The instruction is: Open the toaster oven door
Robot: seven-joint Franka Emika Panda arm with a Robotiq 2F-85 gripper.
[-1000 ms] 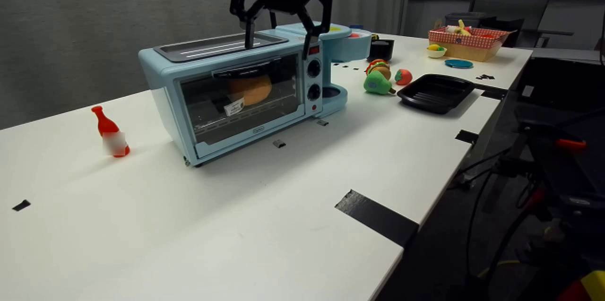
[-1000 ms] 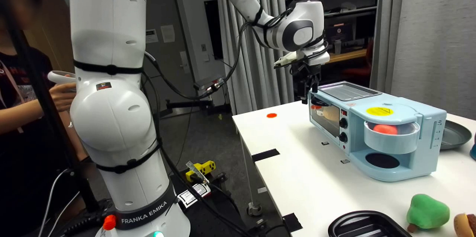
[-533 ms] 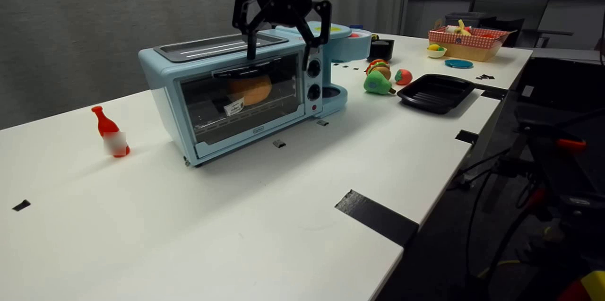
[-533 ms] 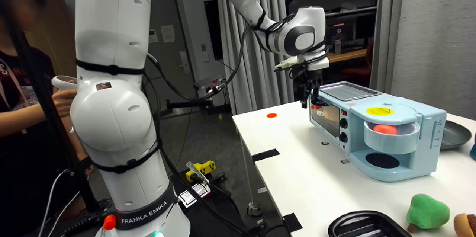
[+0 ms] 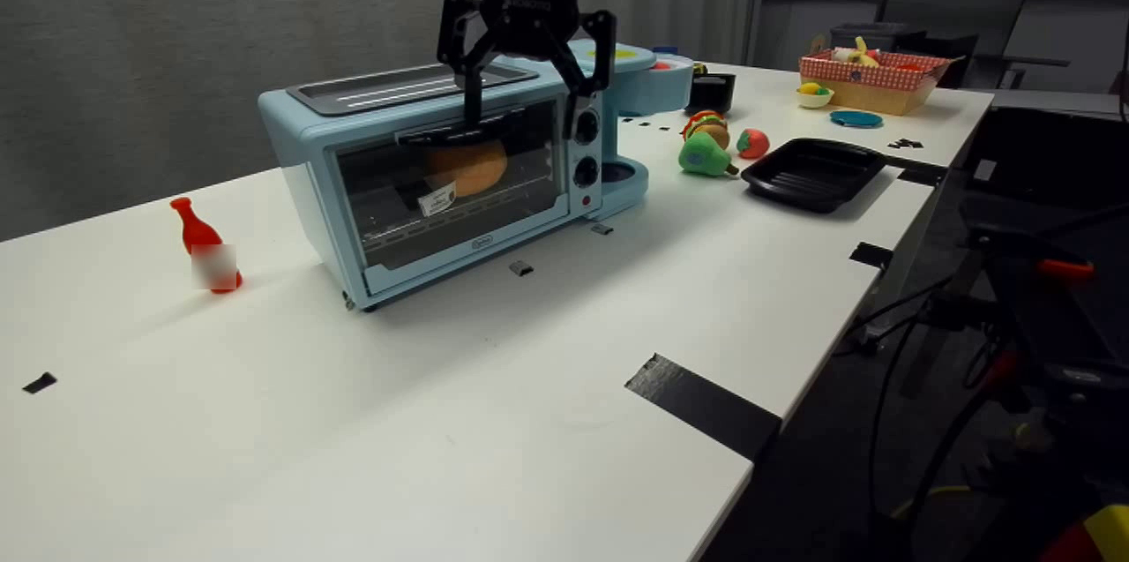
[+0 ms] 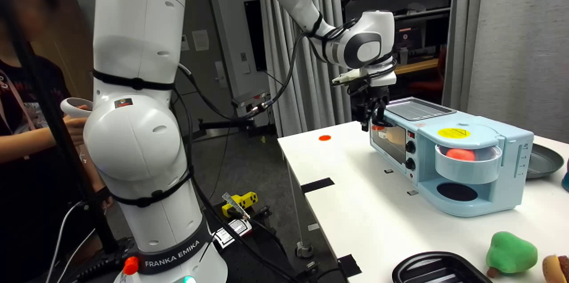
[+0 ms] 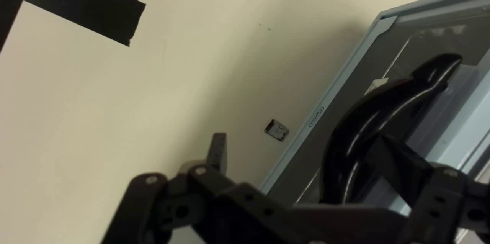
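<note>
Glossy, smooth door handle [image 7: 354, 131] (plastic-looking)

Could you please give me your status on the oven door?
Gripper open at handle, contact unclear. Door shut. Bottle off to one side, likely not obstructing.

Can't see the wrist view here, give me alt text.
Open gripper at the closed toaster oven door, one fingertip overlapping its curved black handle; contact unclear. Pale tabletop fills the left, with black tape at upper left.
</note>
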